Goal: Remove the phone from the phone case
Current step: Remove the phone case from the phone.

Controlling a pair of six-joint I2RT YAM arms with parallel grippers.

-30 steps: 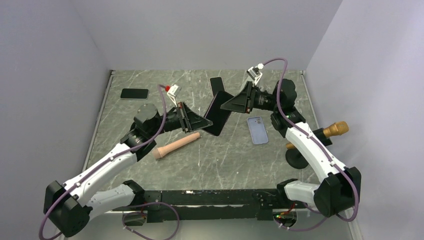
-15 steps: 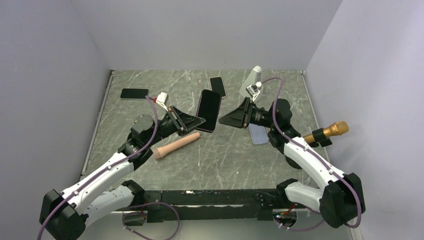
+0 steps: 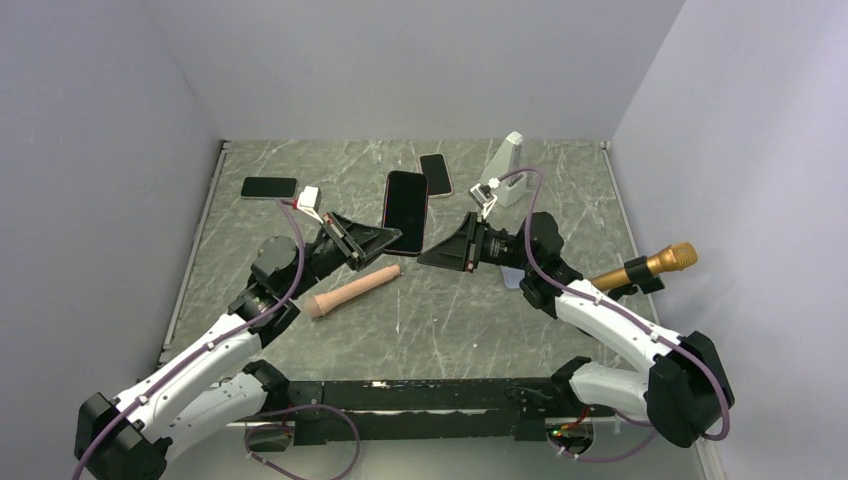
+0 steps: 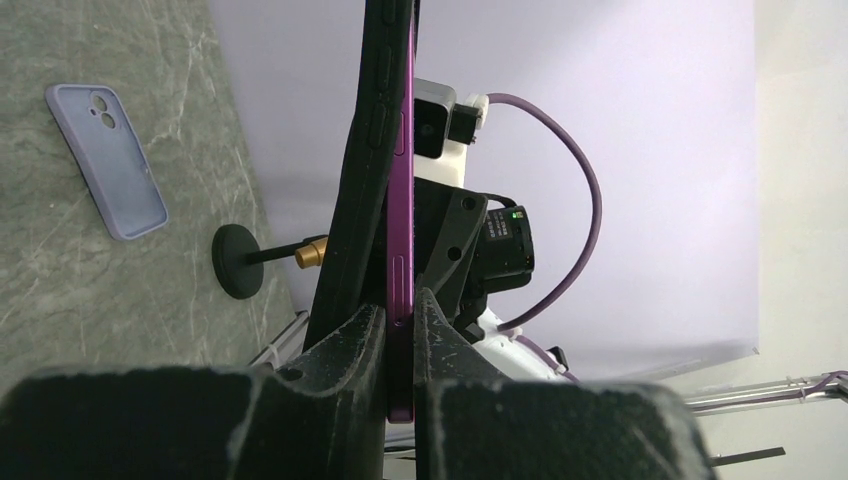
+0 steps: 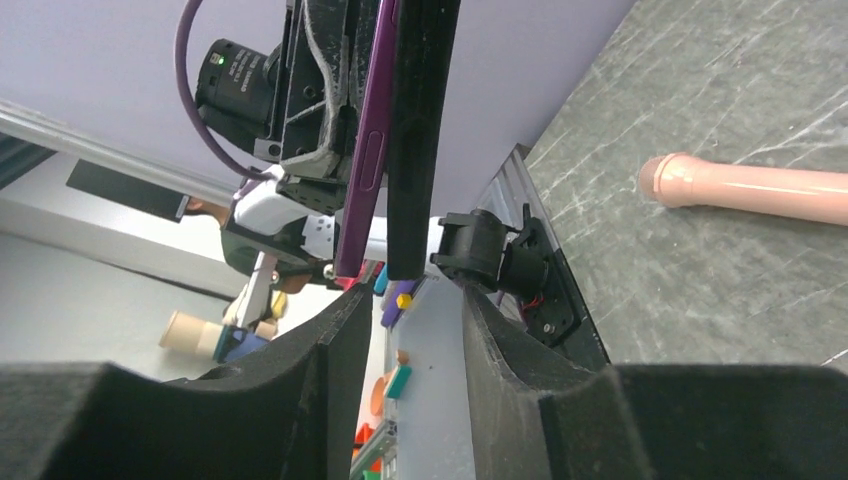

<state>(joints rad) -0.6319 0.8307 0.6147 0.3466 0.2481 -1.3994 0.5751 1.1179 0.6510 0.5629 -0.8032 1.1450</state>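
Note:
A purple phone (image 3: 404, 205) is held upright above the table's middle, and my left gripper (image 3: 392, 240) is shut on its lower edge. In the left wrist view the fingers (image 4: 440, 345) clamp the phone's purple rim (image 4: 402, 230), and the black phone case (image 4: 350, 190) stands peeled away from it on one side. My right gripper (image 3: 424, 258) sits just right of and below the phone. Its jaws (image 5: 410, 300) are open, with the ends of the case (image 5: 420, 130) and the phone (image 5: 367, 160) just beyond the fingertips and nothing gripped.
A pink cylinder (image 3: 354, 290) lies below the phone. A black phone (image 3: 269, 187) lies at the back left, another phone (image 3: 435, 174) and a white block (image 3: 508, 155) at the back. A light blue case (image 4: 105, 160) lies flat. A gold microphone (image 3: 655, 263) on a stand is at the right.
Both grippers moved left, the right one also nearer. The left one turned the phone upright. The right gripper came off the phone's upper end and now sits by its lower right, jaws narrower than half a second ago.

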